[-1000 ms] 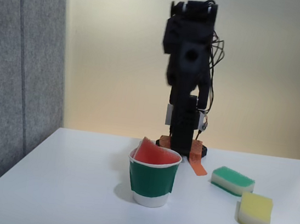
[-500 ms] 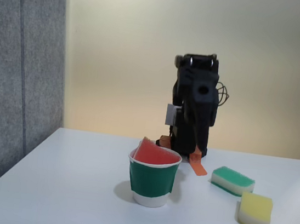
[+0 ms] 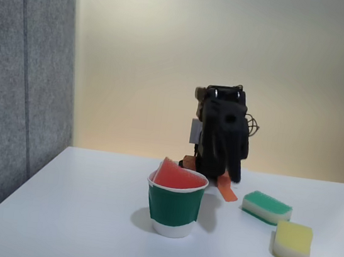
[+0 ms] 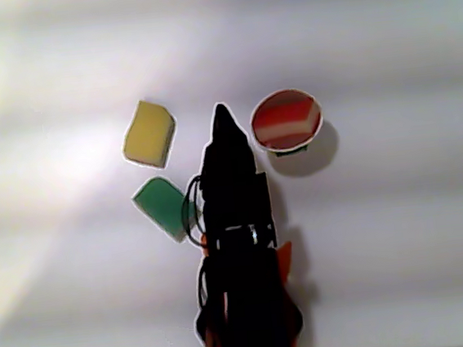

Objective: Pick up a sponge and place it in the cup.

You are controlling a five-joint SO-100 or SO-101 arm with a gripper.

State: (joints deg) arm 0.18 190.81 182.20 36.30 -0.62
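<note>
The red-and-cream sponge (image 3: 176, 175) is sitting inside the green-banded white paper cup (image 3: 174, 208), wedged at a tilt, w/ one red corner poking up above the rolled rim in the fixed view. In the other view, seen from above, the sponge (image 4: 285, 120) is filling the cup's mouth (image 4: 318, 129), its cream layer showing as a stripe between red edges. The cup is standing upright on the white table (image 3: 71, 217).

The black arm (image 3: 220, 135) is folded low behind the cup in the fixed view, apart from it. From above, the gripper (image 4: 224, 117) is seen as a dark pointed tip just beside the cup's rim, not touching it, w/ nothing between its fingers; whether the claw is spread or pressed together cannot be told, as it is only a silhouette.

A green-topped sponge (image 3: 267, 207) is lying flat on the table to the right of the cup in the fixed view, and a yellow-topped sponge (image 3: 292, 243) is lying nearer the camera, just beside it. An orange strip (image 3: 225, 189) is seen at the arm's base. A grey panel (image 3: 19, 83) is standing along the left edge.
</note>
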